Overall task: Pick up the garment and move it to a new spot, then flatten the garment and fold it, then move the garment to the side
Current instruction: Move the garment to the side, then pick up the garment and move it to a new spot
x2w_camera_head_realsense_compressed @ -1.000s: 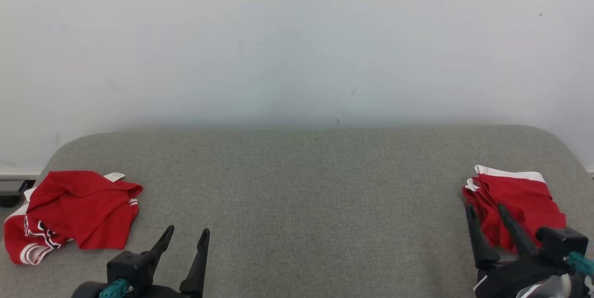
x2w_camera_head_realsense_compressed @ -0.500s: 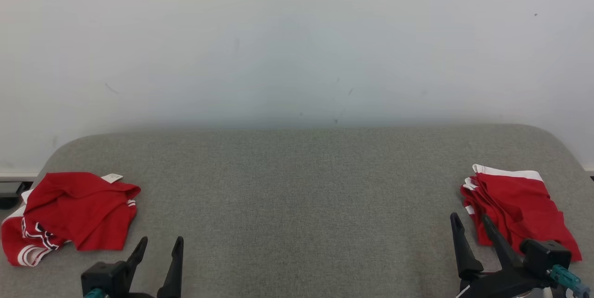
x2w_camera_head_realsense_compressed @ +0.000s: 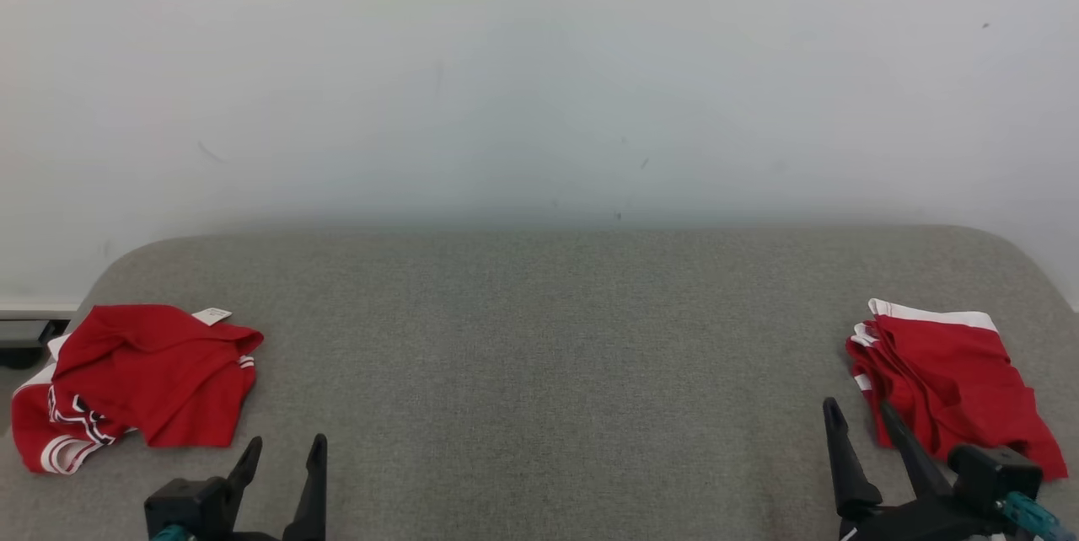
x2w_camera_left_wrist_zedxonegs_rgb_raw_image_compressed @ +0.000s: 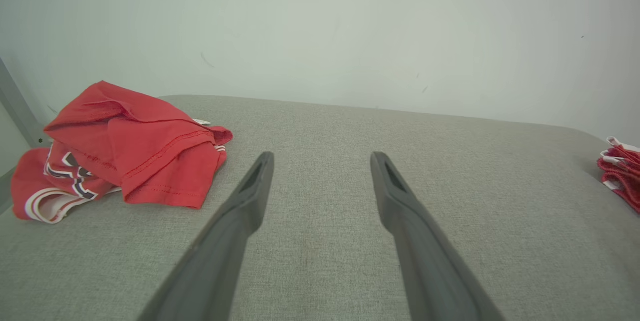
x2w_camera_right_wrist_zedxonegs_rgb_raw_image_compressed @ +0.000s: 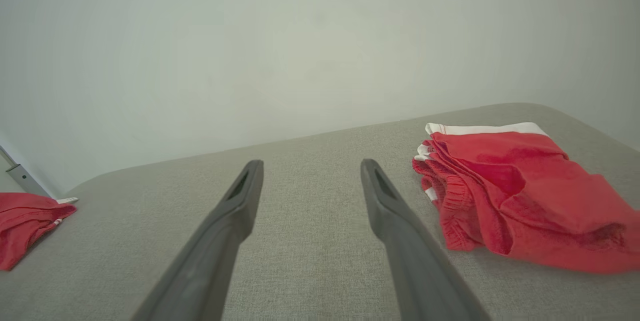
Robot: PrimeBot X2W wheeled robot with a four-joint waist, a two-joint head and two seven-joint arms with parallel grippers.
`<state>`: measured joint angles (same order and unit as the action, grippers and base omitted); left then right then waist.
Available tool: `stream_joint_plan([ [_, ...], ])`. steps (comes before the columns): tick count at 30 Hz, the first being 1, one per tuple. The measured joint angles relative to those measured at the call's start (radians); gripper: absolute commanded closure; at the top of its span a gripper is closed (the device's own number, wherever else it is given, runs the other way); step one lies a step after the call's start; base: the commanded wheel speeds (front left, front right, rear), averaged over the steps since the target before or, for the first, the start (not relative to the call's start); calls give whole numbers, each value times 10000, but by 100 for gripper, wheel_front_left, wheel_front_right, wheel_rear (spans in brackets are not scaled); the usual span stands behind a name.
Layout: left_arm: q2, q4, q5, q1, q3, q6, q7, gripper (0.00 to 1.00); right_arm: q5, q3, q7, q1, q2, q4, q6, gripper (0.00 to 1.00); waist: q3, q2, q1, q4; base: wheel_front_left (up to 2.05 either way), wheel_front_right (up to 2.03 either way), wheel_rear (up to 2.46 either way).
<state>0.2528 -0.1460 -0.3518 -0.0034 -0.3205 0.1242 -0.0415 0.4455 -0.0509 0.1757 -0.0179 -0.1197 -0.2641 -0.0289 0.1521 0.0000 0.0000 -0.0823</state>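
Crumpled garment (x2w_camera_head_realsense_compressed: 156,381) lies near, left of left gripper (x2w_camera_head_realsense_compressed: 287,441); right gripper (x2w_camera_head_realsense_compressed: 858,406) well apart; both spread, empty.

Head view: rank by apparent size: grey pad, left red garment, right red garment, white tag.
1. pad, by far the largest.
2. left garment and right garment: they look about alike, so I won't rank them.
3. tag, the smallest.

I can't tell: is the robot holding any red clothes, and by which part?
Nothing is held. Left gripper and right gripper are open, empty; the red shirt and red shorts lie free.
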Motion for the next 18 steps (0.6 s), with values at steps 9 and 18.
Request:
stream_joint_plan([
  [9,-86,-19,148,-65,-201,2,61,0,109,236,-44,-364,-84,121,111,0,-30,0,0,-579,0,0,0],
  [18,65,94,265,-28,-102,2,148,0,353,-8,-144,-338,242,307,94,0,-106,0,0,-1785,0,0,0],
])
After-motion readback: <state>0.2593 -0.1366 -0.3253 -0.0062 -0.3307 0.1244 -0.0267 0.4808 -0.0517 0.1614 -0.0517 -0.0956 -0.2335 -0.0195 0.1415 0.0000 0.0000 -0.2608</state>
